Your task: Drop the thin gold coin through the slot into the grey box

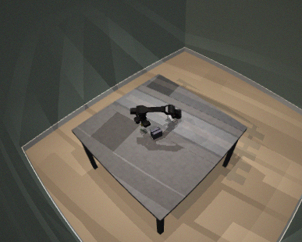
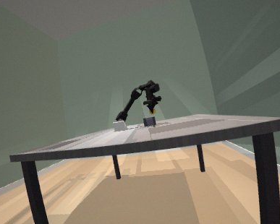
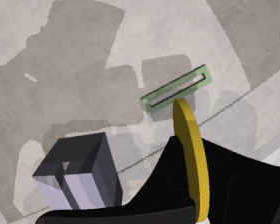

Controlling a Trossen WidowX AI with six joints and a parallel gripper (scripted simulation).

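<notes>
From my station I find the tool (image 3: 191, 192) pinching the gold coin (image 3: 191, 156) edge-on between its black fingers, with the coin's lower rim standing out past them, and in the exterior view the coin (image 2: 152, 110) hangs in the air above the grey box (image 2: 149, 121). In the wrist view the box (image 3: 80, 172) sits on the table (image 3: 51, 63) at lower left and the dark-green holder (image 3: 177, 88) lies apart from it, beyond the coin, its slot showing. I can read no brand, label or writing on any item.
</notes>
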